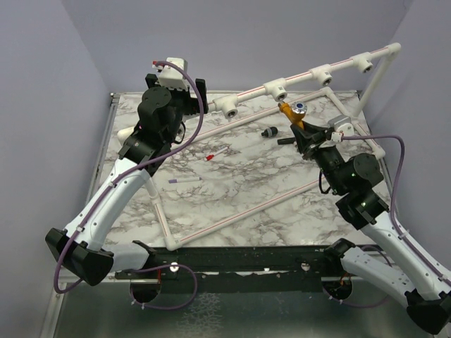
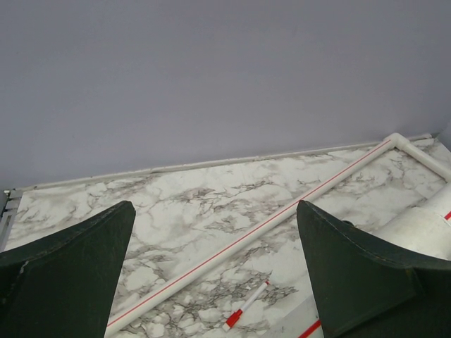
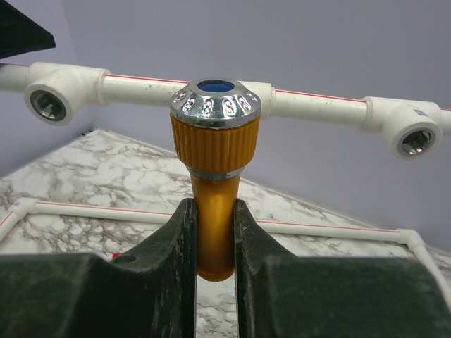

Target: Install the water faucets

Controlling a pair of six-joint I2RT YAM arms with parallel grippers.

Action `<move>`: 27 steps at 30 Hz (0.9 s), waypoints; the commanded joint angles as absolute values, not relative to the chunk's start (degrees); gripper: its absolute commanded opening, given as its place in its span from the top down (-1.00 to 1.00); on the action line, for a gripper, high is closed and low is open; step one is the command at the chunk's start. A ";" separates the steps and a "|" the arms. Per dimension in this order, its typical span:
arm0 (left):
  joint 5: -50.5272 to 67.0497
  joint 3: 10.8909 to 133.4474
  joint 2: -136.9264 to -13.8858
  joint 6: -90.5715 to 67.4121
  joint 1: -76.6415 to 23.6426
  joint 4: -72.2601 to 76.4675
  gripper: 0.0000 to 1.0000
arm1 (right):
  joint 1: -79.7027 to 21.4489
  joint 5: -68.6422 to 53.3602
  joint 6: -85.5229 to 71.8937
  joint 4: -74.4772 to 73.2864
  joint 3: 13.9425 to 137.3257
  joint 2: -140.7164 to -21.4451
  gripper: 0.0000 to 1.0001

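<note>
A mustard-orange water faucet (image 3: 213,183) with a ribbed collar and a silver round end with a blue centre stands upright between my right gripper's (image 3: 214,208) fingers, which are shut on its stem. In the top view this faucet (image 1: 291,113) is held just in front of the raised white pipe, close to one of its tee sockets (image 1: 280,91). In the right wrist view, open sockets show at left (image 3: 48,104) and right (image 3: 414,141), with a third fitting hidden behind the faucet's head. My left gripper (image 2: 215,205) is wide open and holds nothing. It hangs at the back left (image 1: 176,81), facing the wall.
A white pipe frame (image 1: 211,229) with red stripes lies on the marble table. A thin white red-tipped stick (image 1: 217,153) (image 2: 246,306) and a purple-tipped one (image 1: 184,181) lie inside it. A small black part (image 1: 268,132) sits near my right gripper. Grey walls close the back and sides.
</note>
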State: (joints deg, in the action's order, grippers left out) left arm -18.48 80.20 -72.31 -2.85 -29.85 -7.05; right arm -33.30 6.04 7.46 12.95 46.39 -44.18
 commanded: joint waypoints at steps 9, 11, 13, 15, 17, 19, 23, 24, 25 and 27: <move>-18.15 77.78 -72.34 -2.20 -29.79 -10.08 -0.95 | -33.05 5.41 20.09 18.69 46.11 -46.48 0.99; -18.11 77.74 -72.36 -2.20 -29.79 -10.19 -0.95 | -33.13 5.35 20.86 20.47 45.20 -46.49 0.99; -18.10 77.78 -72.34 -2.11 -29.79 -10.28 -0.95 | -33.01 4.96 21.17 21.97 44.66 -46.43 0.99; -18.11 77.76 -72.35 -2.10 -29.84 -10.28 -0.95 | -32.94 4.72 21.32 22.78 44.39 -46.55 0.98; -18.06 77.66 -72.41 -2.02 -29.84 -10.24 -0.95 | -32.66 4.41 21.25 22.93 44.39 -46.87 0.99; -18.19 77.61 -72.34 -1.94 -29.80 -10.15 -0.95 | -32.42 4.31 20.99 23.45 44.16 -47.17 0.99; -18.10 77.47 -72.31 -1.93 -29.88 -10.09 -0.95 | -31.84 3.98 21.21 24.36 43.87 -47.54 0.99; -18.03 77.56 -72.34 -1.93 -29.88 -10.15 -0.95 | -31.70 3.77 21.19 24.49 43.79 -47.55 0.99; -18.06 77.60 -72.35 -1.93 -29.88 -10.12 -0.95 | -31.43 3.50 21.20 24.47 43.88 -47.63 0.99; -18.03 77.60 -72.37 -1.93 -29.84 -10.18 -0.95 | -31.06 2.86 21.31 24.20 43.98 -47.93 0.99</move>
